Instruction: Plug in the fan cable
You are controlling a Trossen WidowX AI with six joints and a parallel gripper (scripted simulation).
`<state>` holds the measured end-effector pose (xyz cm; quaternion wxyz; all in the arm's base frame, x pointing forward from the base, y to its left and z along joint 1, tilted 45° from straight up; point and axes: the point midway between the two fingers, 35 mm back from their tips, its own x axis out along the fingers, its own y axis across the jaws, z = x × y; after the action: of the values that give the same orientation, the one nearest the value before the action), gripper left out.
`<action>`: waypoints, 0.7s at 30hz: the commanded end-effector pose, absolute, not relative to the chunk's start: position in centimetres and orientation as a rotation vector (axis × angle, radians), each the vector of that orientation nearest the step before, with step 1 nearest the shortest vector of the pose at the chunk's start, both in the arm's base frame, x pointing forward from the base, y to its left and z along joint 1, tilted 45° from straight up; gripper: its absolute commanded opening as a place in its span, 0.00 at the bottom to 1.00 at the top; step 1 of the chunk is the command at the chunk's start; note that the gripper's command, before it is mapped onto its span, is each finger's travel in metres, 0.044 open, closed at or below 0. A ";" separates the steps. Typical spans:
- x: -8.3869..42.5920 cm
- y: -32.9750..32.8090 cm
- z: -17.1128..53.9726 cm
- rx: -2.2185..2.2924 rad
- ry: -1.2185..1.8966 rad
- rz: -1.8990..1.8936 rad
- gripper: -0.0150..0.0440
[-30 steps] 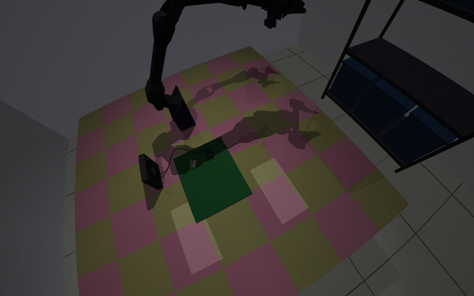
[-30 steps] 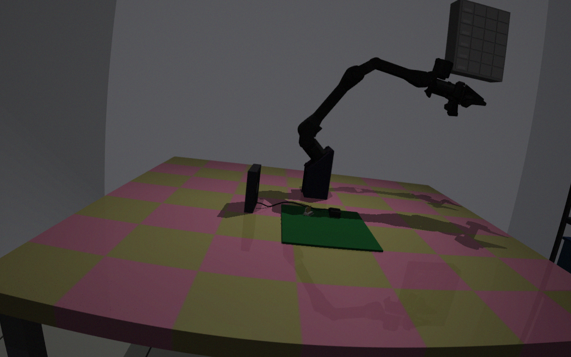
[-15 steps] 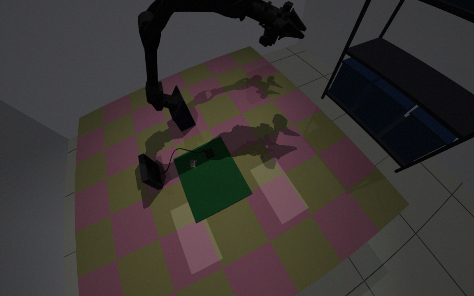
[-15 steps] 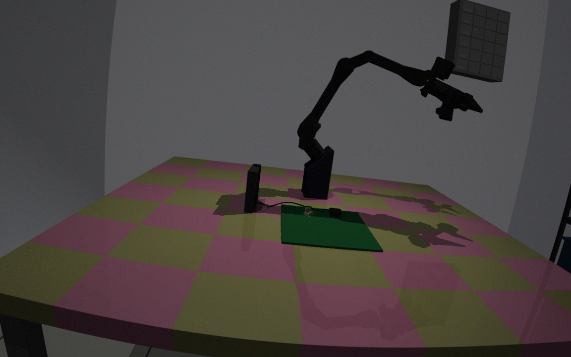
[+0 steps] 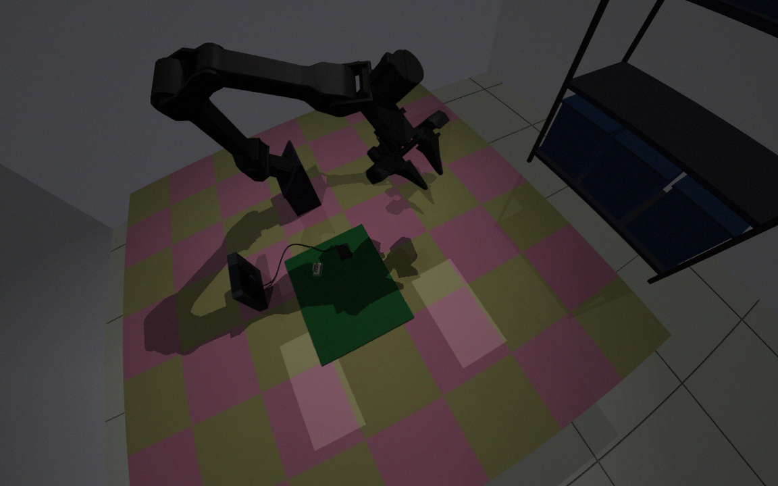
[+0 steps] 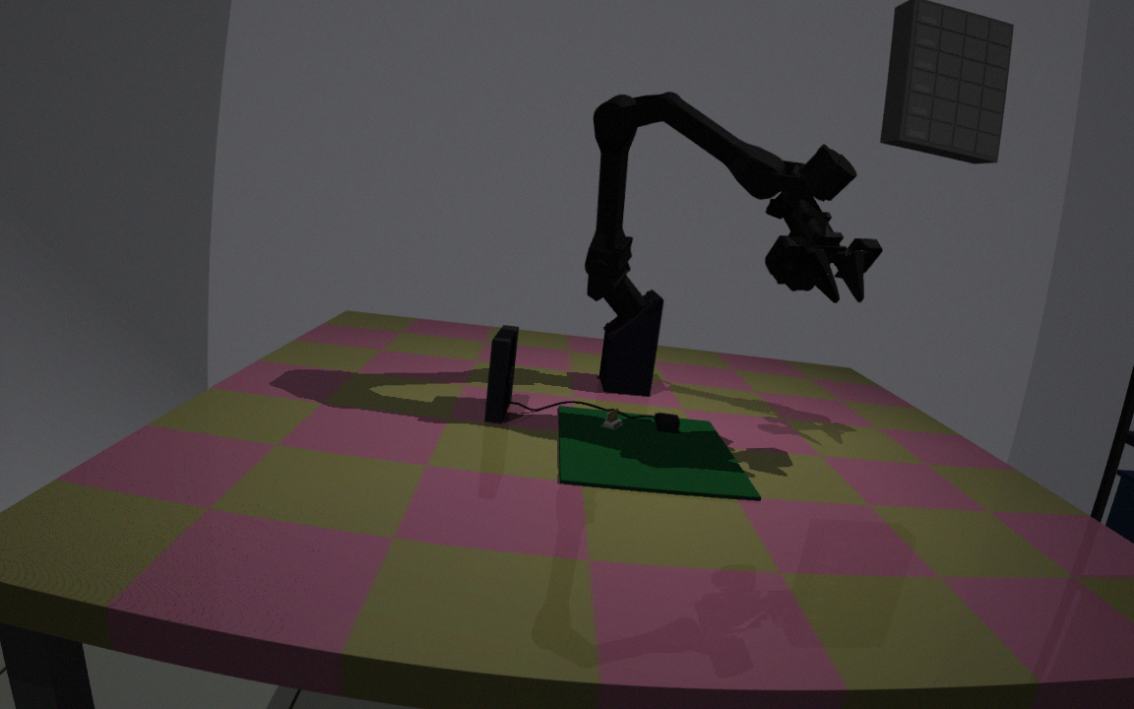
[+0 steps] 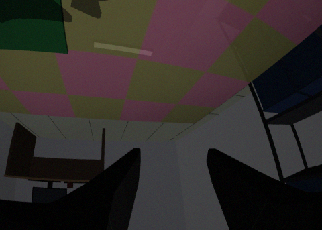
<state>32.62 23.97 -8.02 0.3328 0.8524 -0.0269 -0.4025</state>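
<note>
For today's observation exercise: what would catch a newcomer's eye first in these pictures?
The pink and yellow checkered table stands out first, with the green board lying near its middle. Above the board's far right side hangs the black arm, its tool open and empty. A small black fan stands upright left of the board.
</note>
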 end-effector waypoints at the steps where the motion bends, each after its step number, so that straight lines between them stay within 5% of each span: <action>1: 31.7 16.7 -7.0 2.206 -0.255 -1.129 0.61; 12: 23.5 -0.3 -4.6 2.100 -0.729 -1.320 0.61; 21: 22.8 -1.7 -5.1 2.091 -0.755 -1.331 0.61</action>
<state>23.08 -0.93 -4.69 0.2698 0.7797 -0.2758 -0.4932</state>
